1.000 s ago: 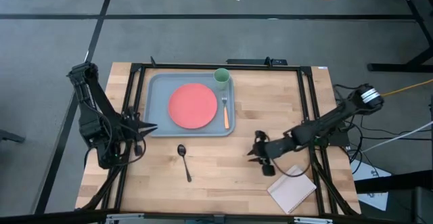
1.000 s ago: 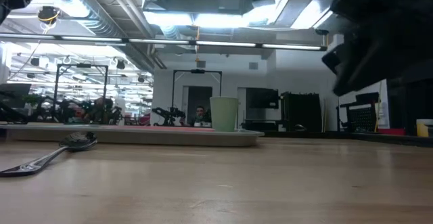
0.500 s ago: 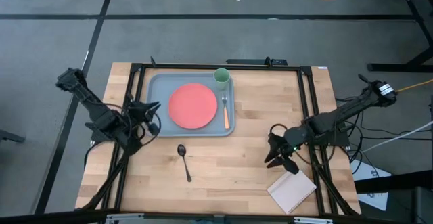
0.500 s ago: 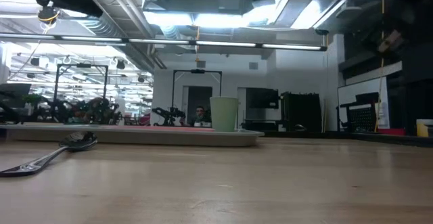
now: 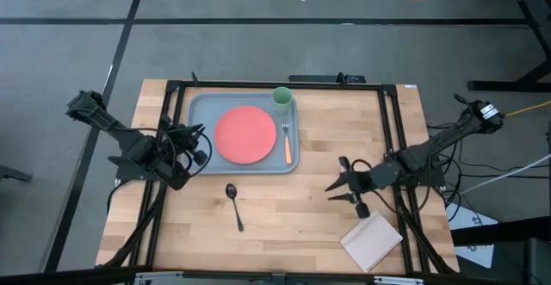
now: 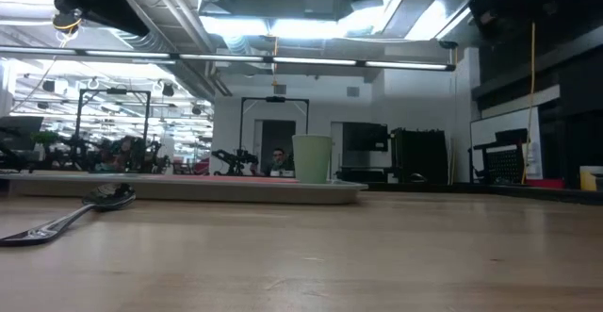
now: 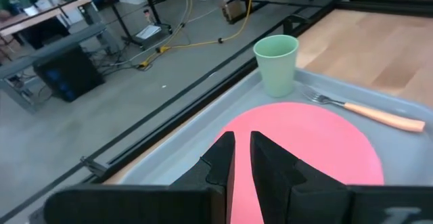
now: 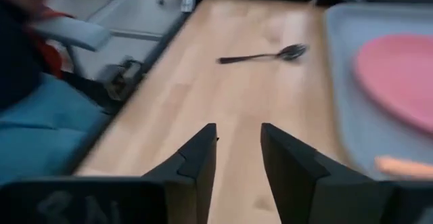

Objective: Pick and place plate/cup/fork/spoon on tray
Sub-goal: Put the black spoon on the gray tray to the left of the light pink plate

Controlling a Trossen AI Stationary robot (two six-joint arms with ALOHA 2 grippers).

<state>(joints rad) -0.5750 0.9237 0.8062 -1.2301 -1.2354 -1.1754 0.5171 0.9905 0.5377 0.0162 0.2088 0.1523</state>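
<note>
Since the frame 0.5 s earlier, the right gripper (image 5: pixel 334 190) has been turned toward the tray (image 5: pixel 196 134), and the left gripper (image 5: pixel 196 141) has been shifted only slightly; it is held at the tray's left edge. The plate (image 5: pixel 245 134), cup (image 5: pixel 281 99), fork (image 5: pixel 286 143) and spoon (image 5: pixel 233 203) have not been moved.

In the high view, the plate is seen lying in the middle of the tray, the cup standing in the tray's far right corner, and the fork lying along the tray's right side, just beside the plate. The spoon is seen on the counter (image 5: pixel 301 225), in front of the tray and outside it. A tan notepad (image 5: pixel 371 242) lies well to the right of the tray, near the counter's front edge.

The jaws' states are shown only by the wrist views: the left fingers (image 7: pixel 222 158) are held nearly together with nothing between them, above the plate (image 7: pixel 298 143), with the cup (image 7: pixel 276 64) and fork (image 7: pixel 365 109) beyond. The right fingers (image 8: pixel 196 160) are spread apart and empty, with the spoon (image 8: pixel 264 55) ahead.

In the low view, only the spoon (image 6: pixel 66 216), the tray's rim (image 6: pixel 188 189) and the cup (image 6: pixel 312 157) are seen, against a room with ceiling lights and metal frames. The counter is light wood; grey floor surrounds it.
</note>
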